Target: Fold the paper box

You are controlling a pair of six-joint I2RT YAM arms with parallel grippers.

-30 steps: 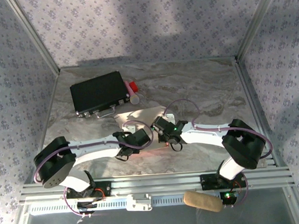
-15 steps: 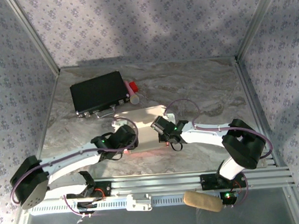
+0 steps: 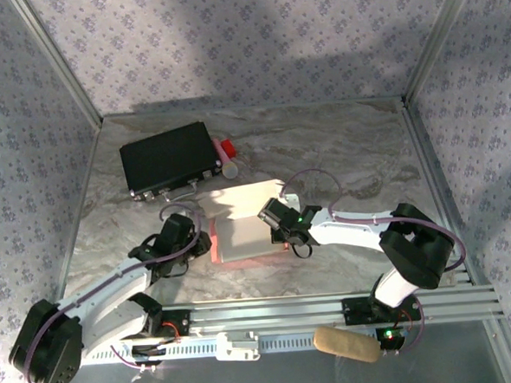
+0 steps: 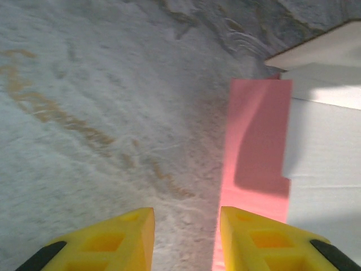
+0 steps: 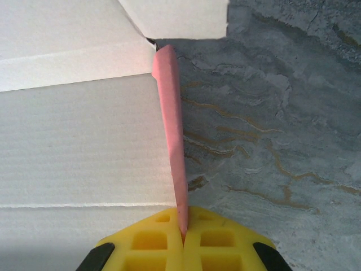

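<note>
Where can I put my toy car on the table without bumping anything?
The big bare stretch of table at the back right, between the paper box and the right wall. Also the patch just to the left of the black case. The middle is crowded: the left gripper and right gripper are at the box.

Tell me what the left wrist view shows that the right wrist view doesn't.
Left wrist: the left gripper, jaws apart with nothing between them, low over the table at the edge of a flat pink flap. Right wrist: the right gripper shut on an upright pink flap, seen edge-on. Both: the whitish inner side of the box and the marbled table.
</note>
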